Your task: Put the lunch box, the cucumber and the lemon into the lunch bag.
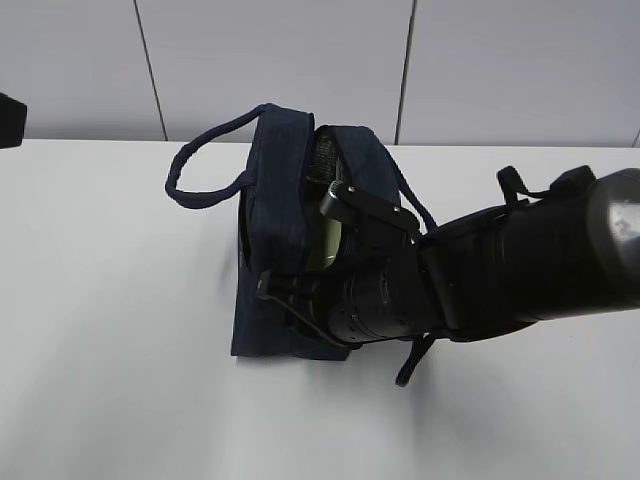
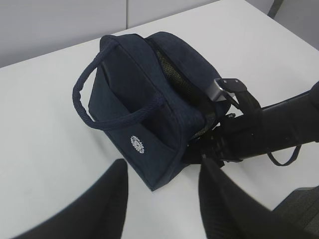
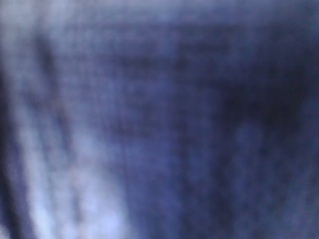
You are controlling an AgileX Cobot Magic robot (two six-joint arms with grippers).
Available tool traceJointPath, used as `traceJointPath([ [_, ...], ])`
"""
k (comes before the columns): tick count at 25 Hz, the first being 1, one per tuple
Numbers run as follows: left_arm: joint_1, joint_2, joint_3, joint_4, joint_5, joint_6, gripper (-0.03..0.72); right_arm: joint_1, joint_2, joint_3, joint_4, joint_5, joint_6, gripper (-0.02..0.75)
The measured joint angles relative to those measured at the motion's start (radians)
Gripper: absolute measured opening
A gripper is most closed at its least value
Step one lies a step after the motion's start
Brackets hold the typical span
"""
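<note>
The navy lunch bag [image 1: 275,200] stands on the white table with its top open, and shows with its white round logo in the left wrist view [image 2: 144,99]. My right arm [image 1: 520,260] reaches to the bag from the right, and its fingers are low against the bag's side. A sage-green surface [image 1: 330,240] inside the opening looks like the lunch box lid. The right wrist view is filled with blurred navy fabric. My left gripper [image 2: 162,199] hangs open and empty above the table by the bag's near corner. The cucumber and the lemon are out of view.
The bag's loop handle [image 1: 200,170] sticks out to the left. A strap [image 1: 415,365] dangles under the right arm. A dark object [image 1: 10,118] shows at the left edge. White table [image 1: 100,350] surrounds the bag, with a grey wall behind.
</note>
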Motion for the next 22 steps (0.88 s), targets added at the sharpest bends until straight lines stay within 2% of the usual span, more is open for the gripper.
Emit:
traceJointPath([
  [3,0.000,0.000,0.000,-0.001,0.000,0.000,0.321,0.000,0.000,0.000,0.002,-0.005,0.000,0.108],
  [9,0.000,0.000,0.000,-0.002,0.000,0.000,0.321,0.000,0.000,0.000,0.004,-0.009,0.000,0.079],
  [13,0.000,0.000,0.000,-0.003,0.000,0.000,0.321,0.000,0.000,0.000,0.005,-0.010,0.000,0.007],
  [22,0.000,0.000,0.000,-0.005,0.001,0.000,0.321,0.000,-0.020,0.000,0.005,-0.010,0.000,0.000],
])
